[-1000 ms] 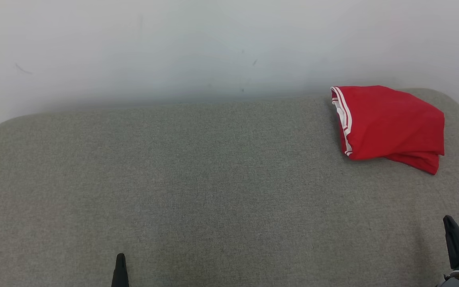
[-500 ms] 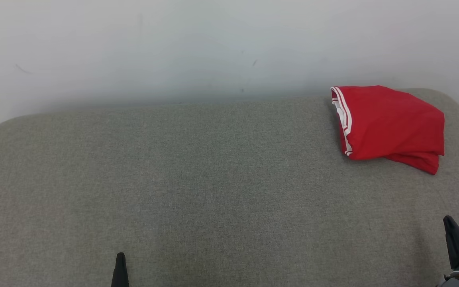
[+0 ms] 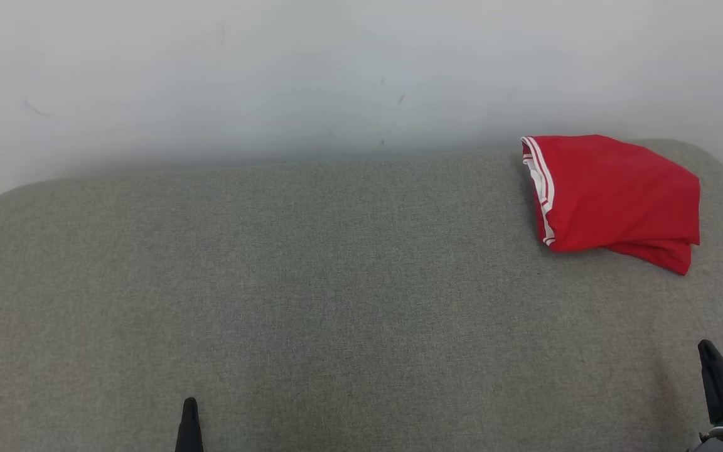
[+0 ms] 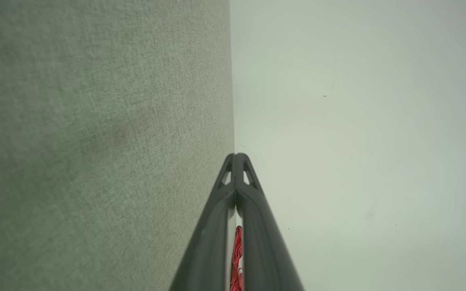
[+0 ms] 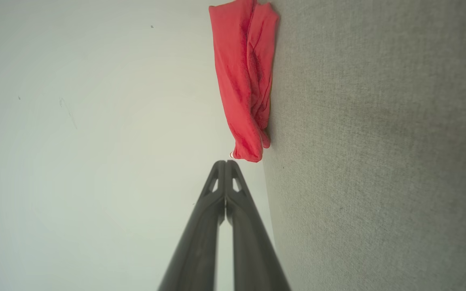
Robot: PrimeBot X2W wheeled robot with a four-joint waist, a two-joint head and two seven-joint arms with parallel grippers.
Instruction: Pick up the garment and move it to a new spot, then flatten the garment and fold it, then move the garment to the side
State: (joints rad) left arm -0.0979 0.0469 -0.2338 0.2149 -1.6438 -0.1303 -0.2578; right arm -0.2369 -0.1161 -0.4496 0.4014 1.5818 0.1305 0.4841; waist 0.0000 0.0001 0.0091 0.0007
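Ahead, a folded red cloth garment [image 3: 619,198] lies beyond the nearer right hand [image 3: 706,346]. That hand and the left hand [image 3: 190,405] are closed, empty.

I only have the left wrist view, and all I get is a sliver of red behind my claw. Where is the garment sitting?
Observer: The red garment lies at the far right corner of the grey surface.
Operator: Is anything touching it?
Observer: No. The right claw, shut, sits apart from it at the near right edge.
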